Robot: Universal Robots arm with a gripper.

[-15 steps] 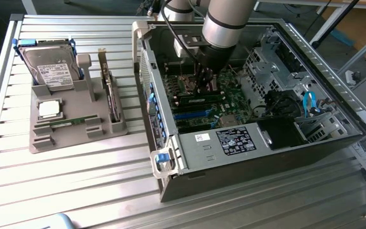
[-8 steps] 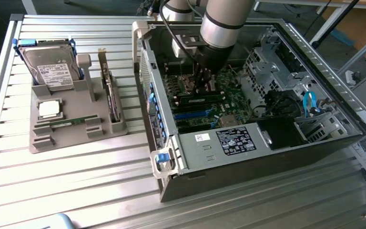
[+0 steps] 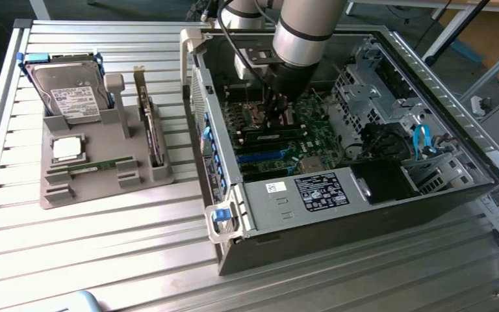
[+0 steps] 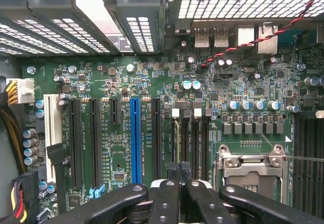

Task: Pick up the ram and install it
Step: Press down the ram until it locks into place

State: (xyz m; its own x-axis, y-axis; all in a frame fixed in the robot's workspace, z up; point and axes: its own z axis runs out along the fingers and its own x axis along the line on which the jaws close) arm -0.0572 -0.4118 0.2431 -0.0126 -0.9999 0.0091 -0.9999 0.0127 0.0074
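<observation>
The gripper (image 3: 277, 117), fingers closed, is inside the computer case (image 3: 405, 214) near its middle, pressing the ram (image 3: 271, 138) (light, stiff, fragile; best held by its long edges).

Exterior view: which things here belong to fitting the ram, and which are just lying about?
In the job: gripper, shut; ram just beneath it; motherboard; computer case.
Lying about: hard drive, processor chip, expansion card, all on the grey tray.
</observation>
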